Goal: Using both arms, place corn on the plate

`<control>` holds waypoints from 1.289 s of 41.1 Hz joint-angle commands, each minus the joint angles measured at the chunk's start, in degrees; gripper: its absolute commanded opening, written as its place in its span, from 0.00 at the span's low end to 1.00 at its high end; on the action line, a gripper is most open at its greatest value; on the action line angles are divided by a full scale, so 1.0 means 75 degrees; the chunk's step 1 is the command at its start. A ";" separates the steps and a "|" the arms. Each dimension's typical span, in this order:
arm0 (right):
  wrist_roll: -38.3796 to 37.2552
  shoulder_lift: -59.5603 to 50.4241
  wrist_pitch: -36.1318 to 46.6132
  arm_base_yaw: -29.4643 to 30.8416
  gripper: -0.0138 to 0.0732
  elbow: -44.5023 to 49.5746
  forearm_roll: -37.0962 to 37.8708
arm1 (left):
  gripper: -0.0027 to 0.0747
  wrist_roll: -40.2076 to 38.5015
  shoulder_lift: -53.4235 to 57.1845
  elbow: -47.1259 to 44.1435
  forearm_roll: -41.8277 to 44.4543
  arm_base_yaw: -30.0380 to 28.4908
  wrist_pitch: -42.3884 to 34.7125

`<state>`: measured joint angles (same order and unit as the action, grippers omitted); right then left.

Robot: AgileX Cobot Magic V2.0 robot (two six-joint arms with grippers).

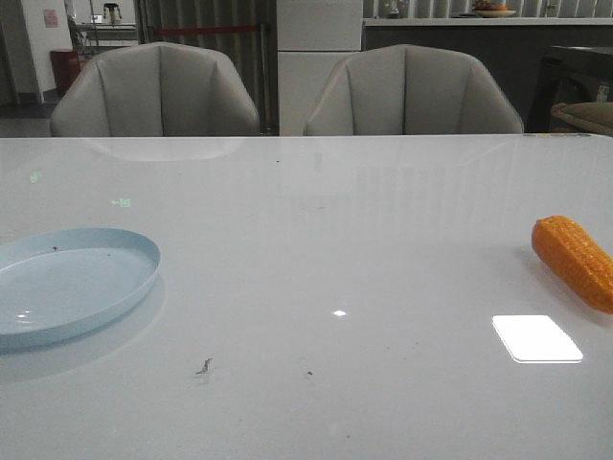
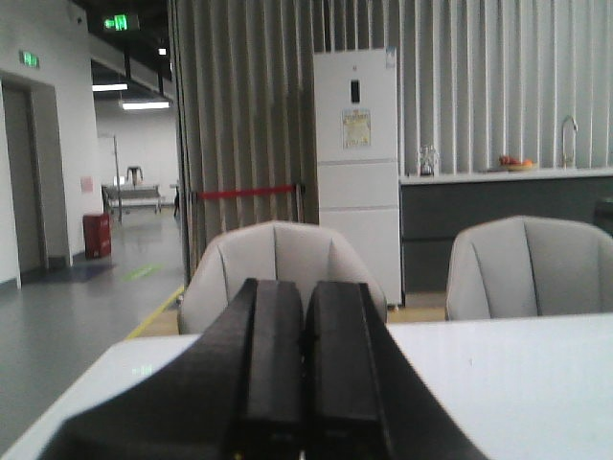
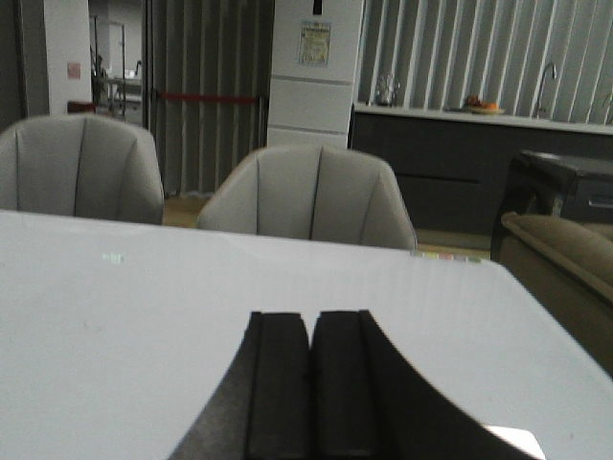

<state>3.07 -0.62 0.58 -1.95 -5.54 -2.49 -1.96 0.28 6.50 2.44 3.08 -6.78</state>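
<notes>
- While nothing is held, tabletop (image 1: 316, 240) carries plate (image 1: 72, 287) far left, corn (image 1: 575, 261) far right, well apart.
- Corn: likely light, stiff, bumpy; grip mid-cob, across.
- Left end effector (image 2: 305, 383), right end effector (image 3: 311, 393): jaws closed, empty.

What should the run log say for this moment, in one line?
corn: table, right, untouched | plate: left, empty | left tool: shut, empty | right tool: shut, empty

Looking forward, low over the white table (image 1: 316, 249) in front, and level from both wrists just behind closed fingers (image 2: 273, 369) (image 3: 278, 383) (all three sharing the two grey chairs (image 1: 158, 91)).
</notes>
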 commanded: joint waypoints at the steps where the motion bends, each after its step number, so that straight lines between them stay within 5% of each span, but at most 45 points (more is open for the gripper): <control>1: -0.0010 0.0079 0.0010 -0.0017 0.23 -0.1440 -0.0044 | 0.15 -0.0024 0.0023 0.1105 0.0104 -0.0005 -0.0275; 15: -0.0010 0.3201 -0.0435 -0.0017 0.23 -0.5204 -0.0044 | 0.15 -0.0024 -0.2577 0.4326 0.0672 -0.0005 0.0473; 25: -0.0010 0.4948 -0.0827 -0.0017 0.23 -0.5324 -0.0044 | 0.15 -0.0024 -0.4677 0.4948 0.0672 -0.0005 0.0437; 36: -0.0010 0.6571 -0.2293 -0.0017 0.23 -0.5324 -0.0159 | 0.15 -0.0024 -0.6502 0.4919 0.0037 -0.0005 0.1680; 46: -0.0010 0.6951 -0.2567 -0.0017 0.25 -0.5324 -0.0290 | 0.16 -0.0024 -0.7207 0.4919 -0.0133 -0.0005 0.2243; 53: 0.0087 0.6952 -0.2602 -0.0017 0.46 -0.5324 -0.0143 | 0.29 -0.0024 -0.7220 0.4919 -0.0133 -0.0005 0.2625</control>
<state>3.18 51.96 -22.61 -1.98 -43.44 -4.11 -1.96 -54.44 41.66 2.07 3.08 16.01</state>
